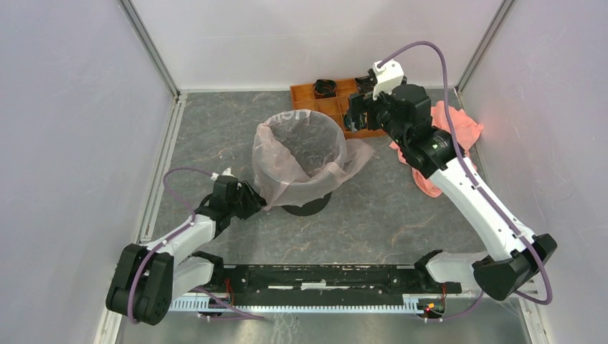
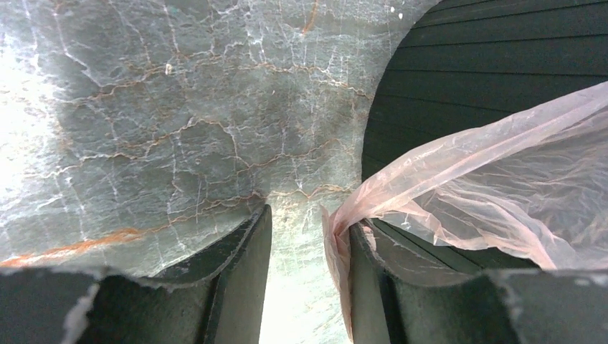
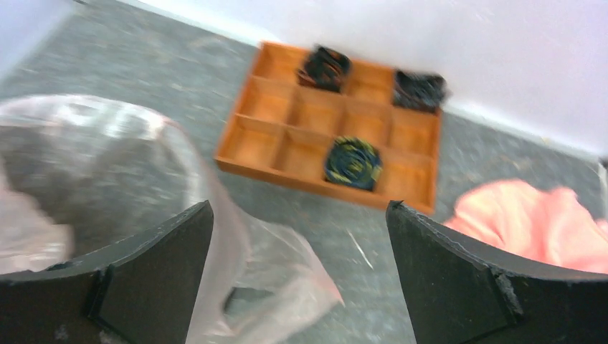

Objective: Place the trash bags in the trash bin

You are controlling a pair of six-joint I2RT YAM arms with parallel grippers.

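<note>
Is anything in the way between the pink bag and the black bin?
Nothing visible is. The pink bag already sits over the rim of the black bin, hanging outside. Its corner lies against one finger of the left tool.

left pincer (image 2: 305, 215) half-open, low | right pincer (image 3: 300, 208) wide open, high

Robot test cell of a laboratory type. Enclosed on three sides by plain white panels (image 1: 315, 36) set in aluminium framing (image 1: 149, 46). Floored by a grey marble-patterned table (image 1: 401, 215). Equipped with a left arm (image 1: 179, 240) and a right arm (image 1: 480, 201) bolted to a black mounting rail (image 1: 323, 276), with exposed purple cabling (image 1: 423, 44).
</note>
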